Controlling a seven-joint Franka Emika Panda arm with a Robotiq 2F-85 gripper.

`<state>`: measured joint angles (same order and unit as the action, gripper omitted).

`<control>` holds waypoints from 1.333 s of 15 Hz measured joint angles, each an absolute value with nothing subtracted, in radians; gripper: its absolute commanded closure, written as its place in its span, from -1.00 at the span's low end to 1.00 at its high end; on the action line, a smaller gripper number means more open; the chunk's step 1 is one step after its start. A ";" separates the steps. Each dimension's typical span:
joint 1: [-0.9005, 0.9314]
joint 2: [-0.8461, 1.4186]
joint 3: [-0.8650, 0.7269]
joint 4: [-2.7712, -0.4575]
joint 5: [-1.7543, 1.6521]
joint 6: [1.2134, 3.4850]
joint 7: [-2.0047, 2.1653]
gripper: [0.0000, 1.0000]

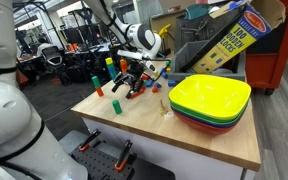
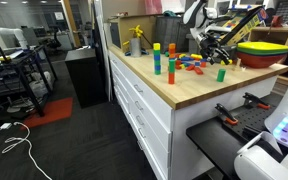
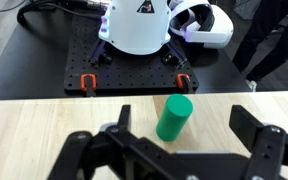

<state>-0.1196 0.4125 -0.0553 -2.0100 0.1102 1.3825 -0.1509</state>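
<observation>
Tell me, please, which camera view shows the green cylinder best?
The wrist view: the green cylinder stands upright on the wooden table, large and central, just beyond the open pincer. In both exterior views the cylinder is only a small green shape near the table edge.

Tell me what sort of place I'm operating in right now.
Most likely a robotics lab or workshop: a wood-topped workbench with drawers, a red tool cabinet beside it, and a VR headset lying on a black table beside a perforated mounting plate.
</observation>
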 measured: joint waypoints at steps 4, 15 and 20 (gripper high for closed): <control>-0.126 0.274 -0.065 -2.106 0.146 1.482 -0.153 -1.00; -0.126 -0.066 -0.084 -2.374 0.250 1.897 -0.149 -1.00; -0.126 -0.174 -0.090 -2.452 0.260 2.060 -0.073 -1.00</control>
